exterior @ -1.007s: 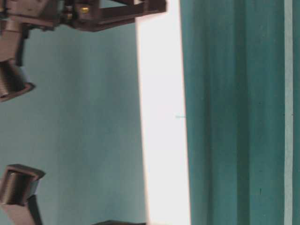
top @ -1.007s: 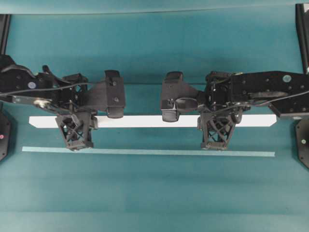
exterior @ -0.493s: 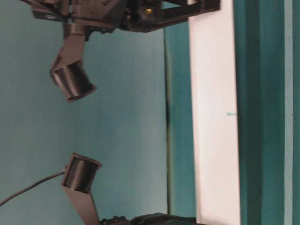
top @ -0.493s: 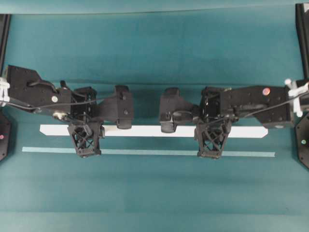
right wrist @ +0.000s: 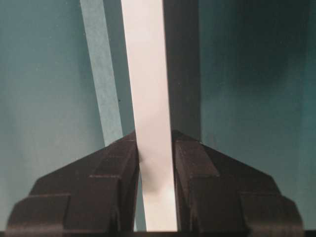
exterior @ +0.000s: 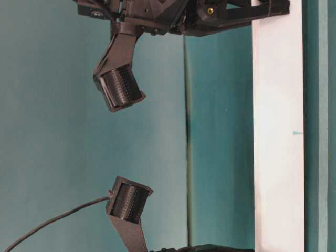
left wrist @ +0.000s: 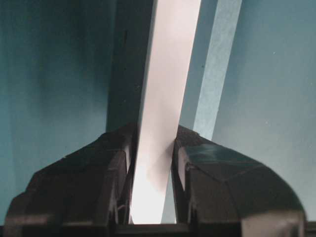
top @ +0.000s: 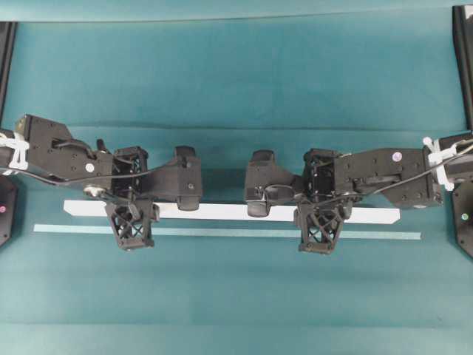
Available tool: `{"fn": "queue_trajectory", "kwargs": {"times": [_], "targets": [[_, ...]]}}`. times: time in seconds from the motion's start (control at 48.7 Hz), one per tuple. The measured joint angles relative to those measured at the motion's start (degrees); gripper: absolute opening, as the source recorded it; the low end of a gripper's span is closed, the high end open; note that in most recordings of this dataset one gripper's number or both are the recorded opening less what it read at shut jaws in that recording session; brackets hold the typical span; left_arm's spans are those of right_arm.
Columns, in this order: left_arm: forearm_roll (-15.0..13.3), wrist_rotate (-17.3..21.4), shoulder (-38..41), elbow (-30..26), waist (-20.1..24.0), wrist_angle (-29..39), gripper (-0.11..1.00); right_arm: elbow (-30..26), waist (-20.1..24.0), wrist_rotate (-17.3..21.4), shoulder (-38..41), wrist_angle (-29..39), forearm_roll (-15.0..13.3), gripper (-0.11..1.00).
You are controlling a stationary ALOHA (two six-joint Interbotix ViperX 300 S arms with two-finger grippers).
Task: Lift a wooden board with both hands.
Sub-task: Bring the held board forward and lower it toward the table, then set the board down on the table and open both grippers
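The wooden board [top: 222, 212] is a long white plank held level, just above the teal table. My left gripper [top: 131, 213] is shut on it near its left end, and my right gripper [top: 318, 214] is shut on it right of the middle. In the left wrist view the board [left wrist: 170, 74] runs up out of the left gripper [left wrist: 153, 148], with both pads pressed on its edges. The right wrist view shows the same grip by the right gripper [right wrist: 154, 143] on the board [right wrist: 145, 64]. A dark shadow lies beside the board. From table level the board [exterior: 278, 157] hangs close to the cloth.
A thin pale tape strip [top: 222, 232] lies on the table just in front of the board, seen also as the tape strip [left wrist: 217, 74] and the tape strip [right wrist: 101, 74]. Black arm bases [top: 464, 214] stand at both side edges. Wrist camera lenses [exterior: 121, 89] hang above the board.
Both grippers, still shut on the board, have brought it down toward the table and toward the tape strip. The board now looks smaller from overhead.
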Motion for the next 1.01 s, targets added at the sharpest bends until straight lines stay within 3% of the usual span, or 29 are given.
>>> {"fn": "queue_trajectory", "kwargs": {"times": [1.007], "targets": [[0.09,-3.43,0.62,0.53,-1.93,-2.29,0.17,1.14,1.49,0.09,0.35,-1.85,1.41,0.21]]}}
